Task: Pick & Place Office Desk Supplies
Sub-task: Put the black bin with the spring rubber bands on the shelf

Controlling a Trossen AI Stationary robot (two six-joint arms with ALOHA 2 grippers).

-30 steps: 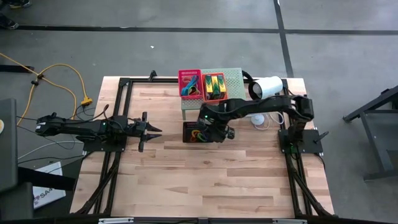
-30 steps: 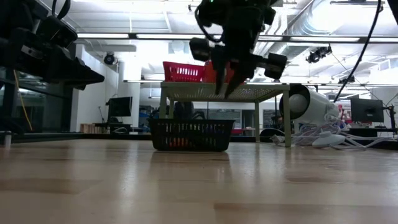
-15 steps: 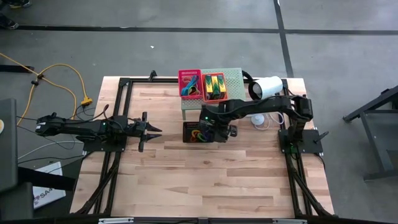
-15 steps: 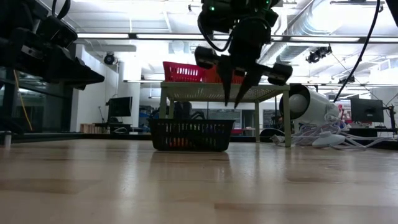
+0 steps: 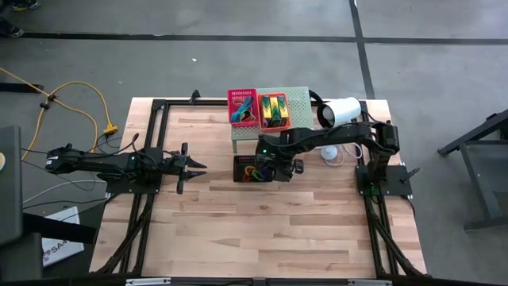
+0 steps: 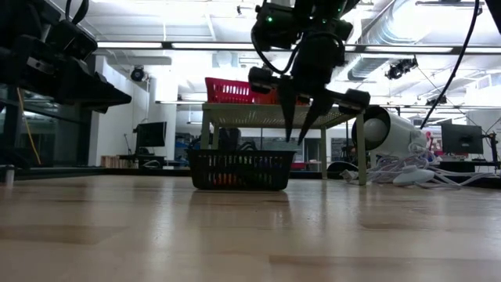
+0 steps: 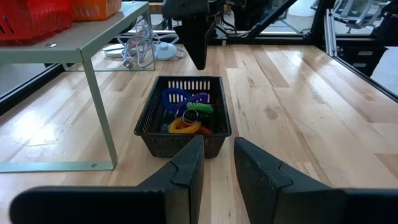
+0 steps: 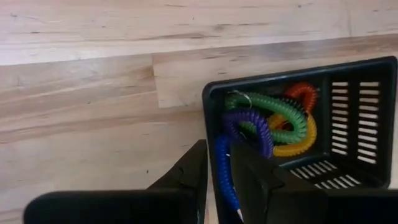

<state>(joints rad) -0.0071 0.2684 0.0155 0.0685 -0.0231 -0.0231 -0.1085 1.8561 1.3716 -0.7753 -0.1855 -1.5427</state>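
The right gripper (image 6: 301, 131) hangs over the black slotted plastic basket (image 5: 252, 170) in front of the shelf, fingers narrowly parted over the basket's rim, seemingly to grip it. The left gripper (image 5: 197, 168) waits at the bench's left edge, fingers narrowly parted, empty.

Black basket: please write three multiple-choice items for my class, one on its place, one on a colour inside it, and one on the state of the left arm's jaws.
1. Where does the black basket stand?
A. On the shelf
B. On the table, before the shelf
C. On the floor

2. Which loop colour shows inside it?
A. Green
B. White
C. Pink

3. How are the left gripper's jaws?
A. Apart, empty
B. Clamped on a loop
C. Clamped on the basket

Key:
1 B: it rests on the table in front of the shelf.
2 A: a green loop lies there.
3 A: the left gripper shows a bare gap.
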